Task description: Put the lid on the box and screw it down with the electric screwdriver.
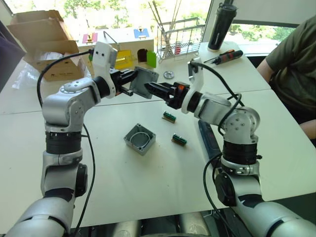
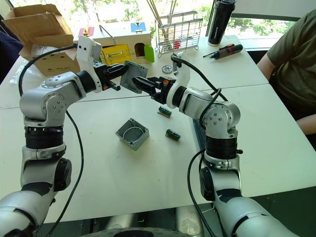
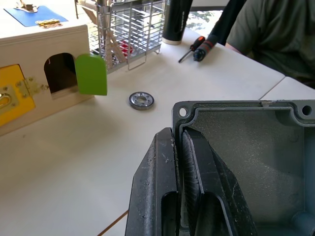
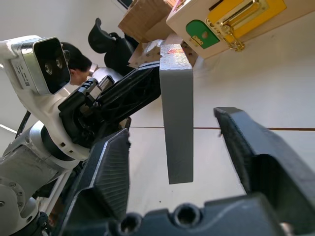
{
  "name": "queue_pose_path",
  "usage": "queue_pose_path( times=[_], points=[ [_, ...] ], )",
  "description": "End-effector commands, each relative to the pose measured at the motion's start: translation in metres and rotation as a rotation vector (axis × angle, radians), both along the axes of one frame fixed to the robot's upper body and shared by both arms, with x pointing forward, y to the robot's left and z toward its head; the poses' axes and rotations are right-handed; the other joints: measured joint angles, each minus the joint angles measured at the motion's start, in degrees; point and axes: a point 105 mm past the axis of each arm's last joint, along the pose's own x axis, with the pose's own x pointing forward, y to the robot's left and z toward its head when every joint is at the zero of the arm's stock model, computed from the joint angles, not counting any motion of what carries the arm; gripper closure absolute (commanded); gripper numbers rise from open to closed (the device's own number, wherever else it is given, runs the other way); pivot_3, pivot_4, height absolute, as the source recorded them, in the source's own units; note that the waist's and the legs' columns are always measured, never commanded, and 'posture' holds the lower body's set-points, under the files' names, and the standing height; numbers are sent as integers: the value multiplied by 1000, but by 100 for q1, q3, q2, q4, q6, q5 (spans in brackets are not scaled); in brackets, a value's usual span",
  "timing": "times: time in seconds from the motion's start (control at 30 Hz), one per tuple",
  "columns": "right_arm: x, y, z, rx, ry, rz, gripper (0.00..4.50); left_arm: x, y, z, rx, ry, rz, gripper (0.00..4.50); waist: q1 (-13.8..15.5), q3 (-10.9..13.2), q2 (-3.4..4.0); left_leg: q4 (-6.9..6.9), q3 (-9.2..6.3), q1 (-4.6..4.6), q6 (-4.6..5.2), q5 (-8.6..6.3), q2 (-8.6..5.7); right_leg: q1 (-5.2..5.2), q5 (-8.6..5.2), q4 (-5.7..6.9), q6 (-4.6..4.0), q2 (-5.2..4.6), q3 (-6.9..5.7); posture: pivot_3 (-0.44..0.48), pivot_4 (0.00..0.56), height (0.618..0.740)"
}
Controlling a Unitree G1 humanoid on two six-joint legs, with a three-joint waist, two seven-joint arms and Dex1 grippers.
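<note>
Lid [image 1: 144, 81] looked light and stiff; left hand [image 1: 129, 84] pinched its rim, right hand [image 4: 172, 167] gaped around its 3 o'clock edge.

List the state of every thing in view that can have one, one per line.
lid: held in the air, off the box
box: open, uncovered, on the table
left pincer: shut on the lid's rim
right pincer: open, fingers either side of the lid
cardboard box: flaps open
green door: swung open
</note>
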Motion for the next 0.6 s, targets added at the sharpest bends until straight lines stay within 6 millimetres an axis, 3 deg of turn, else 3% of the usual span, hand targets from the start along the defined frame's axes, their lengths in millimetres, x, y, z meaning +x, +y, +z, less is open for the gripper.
queue_pose_path(
  times=[0.03, 0.1, 0.13, 0.33, 0.43, 0.6],
  points=[
    [-4, 3, 15, 48, -50, 11, 3254, -6, -5, 22, -23, -74, -28, 4500, -3, 0, 0, 0, 0, 0, 0, 0, 0, -1, 0, 0, 0, 0, 0, 0, 150, 740],
    [-4, 3, 14, 48, -51, 8, 4151, -6, -6, 22, -27, -72, -33, 4500, -3, 0, 1, 0, -1, 0, 0, 0, 0, -2, 0, 2, 0, 0, 0, 0, 150, 740],
    [-4, 3, 14, 47, -51, 9, 4383, -6, -6, 22, -28, -72, -34, 4500, -6, 0, 0, 0, 0, 0, 0, 0, -1, -2, 0, 3, 0, -1, 1, 0, 150, 740],
    [-5, 6, 12, 35, -58, 8, 4382, -11, -8, 25, -65, -67, -70, 4500, -6, 0, 0, 0, 0, 0, 0, 0, -1, -3, 0, 4, 0, 0, 2, 0, 150, 740],
    [-7, 7, 13, 26, -84, 15, 4382, -16, -5, 30, -124, -50, -122, 3594, -9, 0, 1, 1, 0, 0, 0, 0, -1, -4, 0, 4, 0, 0, 2, 0, 150, 740],
    [-7, 4, 19, 17, -154, -18, 4382, -36, 3, 46, -194, -40, -237, 1123, -16, 0, 0, 1, 0, 0, 0, 0, 0, -7, 0, 4, 0, 0, 2, 0, 150, 740]
  ],
)
